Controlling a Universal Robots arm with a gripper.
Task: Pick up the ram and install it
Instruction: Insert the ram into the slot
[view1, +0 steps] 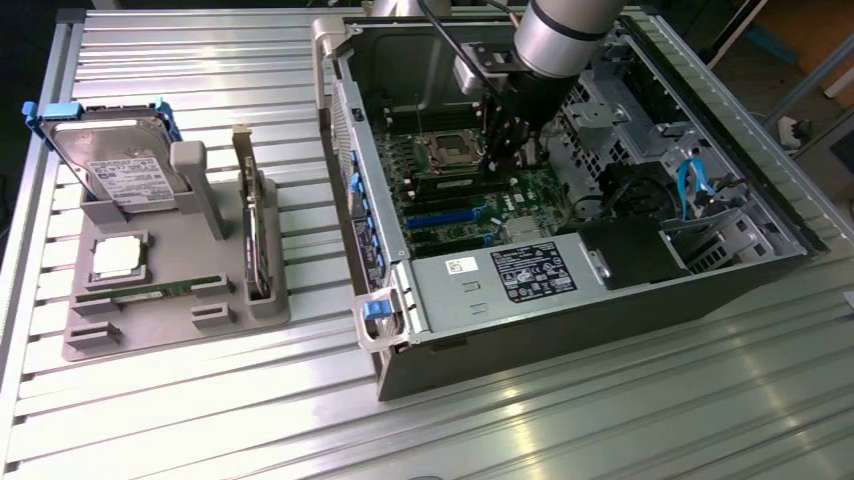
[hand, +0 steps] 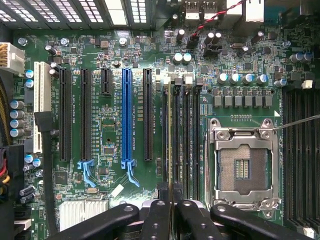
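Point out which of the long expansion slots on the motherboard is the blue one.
The blue slot, standing between the short black slot and a long black slot. The other long slots near it are black; this one alone has a blue body.

Bouncing pale overhead glare off the ribbed metal table (view1: 601, 420), strongest in patches ahead of the computer case (view1: 447, 300). Shading the case interior, dimming the motherboard (view1: 467, 195) beneath the arm (view1: 567, 35). In the wrist view, lighting the board brightly and evenly. Washing out the finned heatsink (hand: 82, 210) and vent grille (hand: 112, 10) near white.
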